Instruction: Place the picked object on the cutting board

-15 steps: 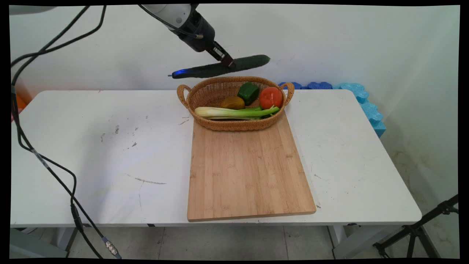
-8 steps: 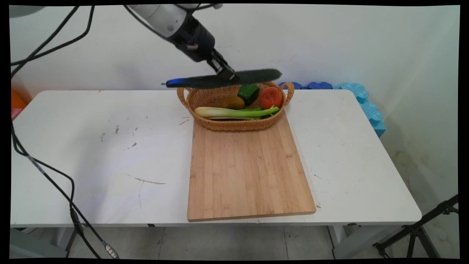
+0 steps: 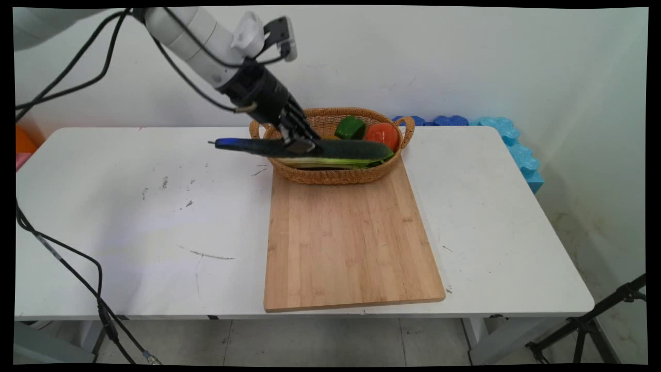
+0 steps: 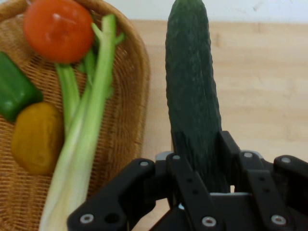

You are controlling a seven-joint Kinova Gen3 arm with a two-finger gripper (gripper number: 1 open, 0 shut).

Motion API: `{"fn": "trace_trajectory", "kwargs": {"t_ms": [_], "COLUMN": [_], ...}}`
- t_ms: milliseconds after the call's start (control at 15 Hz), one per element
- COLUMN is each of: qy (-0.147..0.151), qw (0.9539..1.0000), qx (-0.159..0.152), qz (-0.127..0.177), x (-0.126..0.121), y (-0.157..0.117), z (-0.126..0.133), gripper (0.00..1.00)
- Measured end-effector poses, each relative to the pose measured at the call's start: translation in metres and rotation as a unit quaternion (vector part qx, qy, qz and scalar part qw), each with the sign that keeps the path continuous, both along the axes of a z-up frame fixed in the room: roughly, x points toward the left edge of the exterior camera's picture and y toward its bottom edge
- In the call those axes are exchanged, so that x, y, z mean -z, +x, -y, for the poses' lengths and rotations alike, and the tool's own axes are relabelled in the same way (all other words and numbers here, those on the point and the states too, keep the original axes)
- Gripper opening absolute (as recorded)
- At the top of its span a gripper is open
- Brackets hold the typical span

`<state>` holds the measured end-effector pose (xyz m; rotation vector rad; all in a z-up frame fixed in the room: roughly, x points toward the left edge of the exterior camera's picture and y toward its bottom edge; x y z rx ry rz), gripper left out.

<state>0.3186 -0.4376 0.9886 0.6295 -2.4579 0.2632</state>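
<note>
Main view gives you the gripper (image 3: 301, 144) clamped around a long dark green cucumber (image 3: 351, 150), which it holds roughly level in the air in front of the wicker basket (image 3: 330, 175), with its right end seen against the basket's inside and its thin left end sticking out over the white table (image 3: 129, 206). The cucumber's skin is dark, dull and slightly bumpy, and it tapers toward the left tip. Behind it in the basket you can see a green pepper (image 3: 349, 127) and a red tomato (image 3: 382, 135), with pale celery stalks (image 3: 330, 162) showing just under the cucumber. The basket stands at the far end of a bamboo cutting board (image 3: 351, 237). Hand view shows you what the other hides: the fingers (image 4: 190, 180) close on the cucumber's (image 4: 192, 96) sides near its middle, the cucumber runs over the board (image 4: 264, 86) just beside the basket's (image 4: 137, 96) rim, and a yellow-brown rounded vegetable (image 4: 37, 137) lies between the pepper (image 4: 14, 89) and the celery (image 4: 91, 120), below the tomato (image 4: 58, 30). You will find no readable writing or brand mark on any of these things in either view.
</note>
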Motion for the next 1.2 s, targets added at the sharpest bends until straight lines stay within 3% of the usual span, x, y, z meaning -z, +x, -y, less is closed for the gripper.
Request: {"fn": "trace_trajectory", "kwargs": {"t_ms": [467, 1200], "qy": [-0.001, 0.006], "qw": [0.9983, 0.9986], "qx": [0.055, 0.051], "qz": [0.022, 0.013], "x": [0.049, 0.112], "y": [0.01, 0.004], "z": [-0.014, -0.006], "gripper": [0.0, 0.0]}}
